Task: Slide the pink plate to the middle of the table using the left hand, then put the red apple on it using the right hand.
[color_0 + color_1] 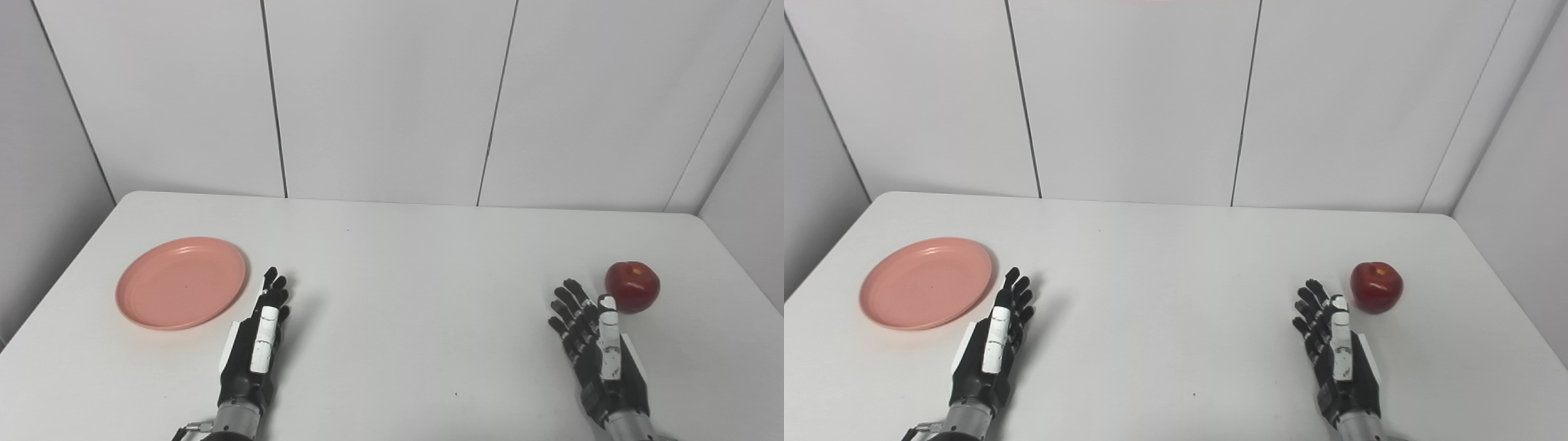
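The round pink plastic plate point(180, 283) lies far left on the white desk point(404, 294), just beside the left hand point(254, 352). The shiny red apple point(632, 286) sits right, near the right hand point(597, 349). Both hands hold nothing, fingers point(272, 288) straight and a little spread.

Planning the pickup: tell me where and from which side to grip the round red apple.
Grip the round red apple around its widest middle, coming from its near left, where the open right hand waits. It stands upright, stem dimple up, with bare white table all round.

White table point(404, 294), pink plate point(181, 282) left, red apple point(632, 286) right
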